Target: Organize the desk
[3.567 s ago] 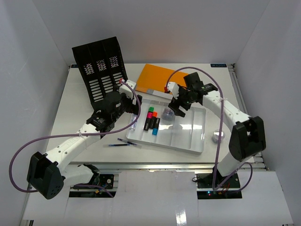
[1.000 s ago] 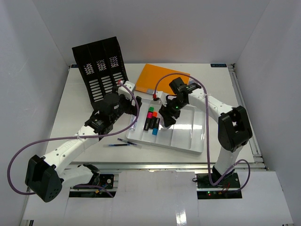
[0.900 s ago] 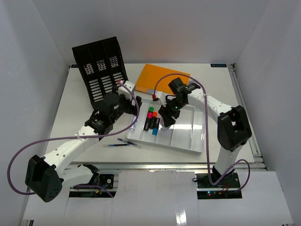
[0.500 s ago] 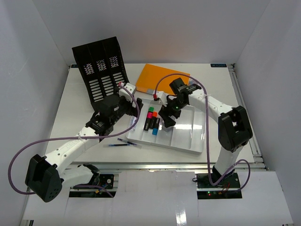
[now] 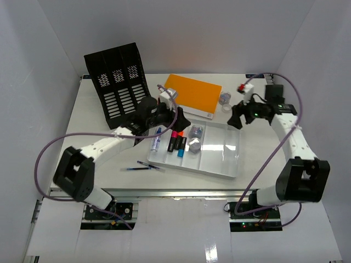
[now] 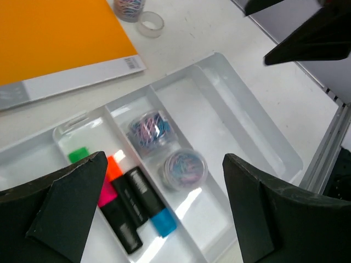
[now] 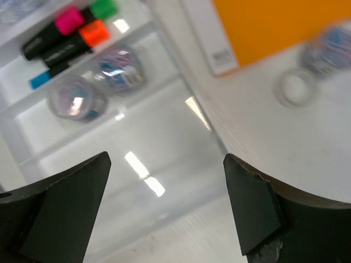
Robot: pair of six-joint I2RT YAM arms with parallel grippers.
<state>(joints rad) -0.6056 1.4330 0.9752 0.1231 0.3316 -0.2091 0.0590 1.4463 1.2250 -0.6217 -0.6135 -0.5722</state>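
Observation:
The white desk [image 5: 90, 129] holds a white compartment tray [image 5: 229, 164]. In the tray lie several highlighters [image 5: 176, 141], a blue-capped pen [image 5: 156, 140] and two jars of paper clips [image 5: 196, 131] [image 5: 193, 144]. My left gripper [image 5: 178, 121] hangs open and empty over the tray's left half; its wrist view shows the jars [image 6: 184, 167] [image 6: 151, 129] and highlighters [image 6: 131, 203] below it. My right gripper [image 5: 235, 118] is open and empty above the tray's far right corner. Its wrist view shows the tray floor [image 7: 164, 137], both jars [image 7: 77, 101] and the highlighters [image 7: 66, 33].
An orange folder [image 5: 192, 92] lies behind the tray. A third jar [image 5: 224, 98] and a tape ring [image 5: 227, 108] sit beside it. A black file organizer [image 5: 117, 82] stands at the back left. A dark pen [image 5: 143, 166] lies on the desk in front of the tray.
My right gripper has left the tray's middle and swung back to the right, leaving a second jar in the tray. My left gripper has moved right over the tray; the blue-capped pen lies there.

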